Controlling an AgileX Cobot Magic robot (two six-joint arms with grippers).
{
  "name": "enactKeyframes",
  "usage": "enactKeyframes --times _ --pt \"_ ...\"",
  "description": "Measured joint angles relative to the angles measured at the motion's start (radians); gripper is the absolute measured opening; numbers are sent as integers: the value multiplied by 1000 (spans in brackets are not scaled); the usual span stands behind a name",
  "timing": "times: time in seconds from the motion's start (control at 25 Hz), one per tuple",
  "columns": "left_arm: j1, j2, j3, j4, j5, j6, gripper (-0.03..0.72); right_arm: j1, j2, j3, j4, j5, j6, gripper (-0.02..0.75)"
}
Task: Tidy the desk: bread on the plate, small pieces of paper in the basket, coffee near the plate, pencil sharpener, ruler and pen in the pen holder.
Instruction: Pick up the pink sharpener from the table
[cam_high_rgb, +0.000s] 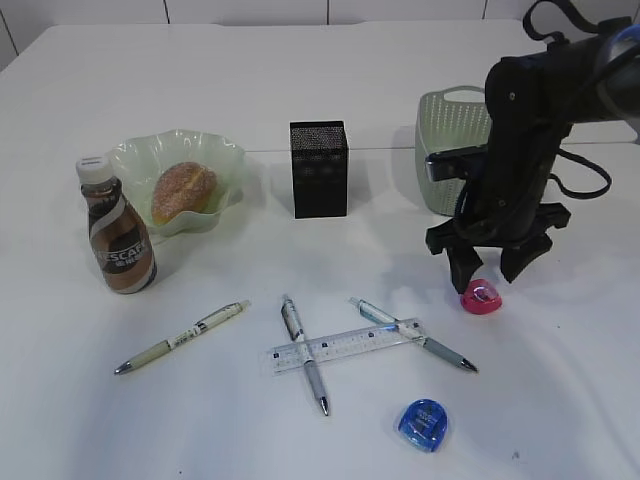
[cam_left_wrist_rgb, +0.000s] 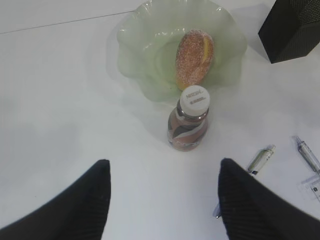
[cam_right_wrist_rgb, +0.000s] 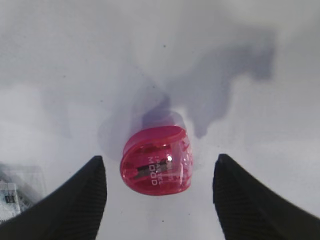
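Two black ribbed fingers (cam_right_wrist_rgb: 75, 200) of the right gripper (cam_high_rgb: 492, 272) stood wide apart, holding nothing, straddling a glossy pink translucent pencil sharpener (cam_right_wrist_rgb: 156, 162) on the matte white desk (cam_high_rgb: 300, 80). Only the right wrist view showed the sharpener's embossed lettering. The left gripper (cam_left_wrist_rgb: 162, 200), seen only in its own wrist view, hung open and empty above the white-capped coffee (cam_left_wrist_rgb: 189, 122), which stood just beside the ruffled green plate (cam_left_wrist_rgb: 135, 60) holding the sugared bread (cam_left_wrist_rgb: 192, 57). The clear ruler (cam_high_rgb: 345, 345) lay across two pens.
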Motion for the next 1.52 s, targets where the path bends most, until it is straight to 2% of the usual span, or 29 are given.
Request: enactKeyframes --times 0.08,0.2,1.52 --pt "0 0 0 0 0 0 474 0 6 -3 2 0 -1 538" --pt "0 0 0 0 0 0 474 0 12 -5 2 0 -2 521" --pt "0 0 0 23 0 0 474 0 60 -8 -7 12 -5 518"
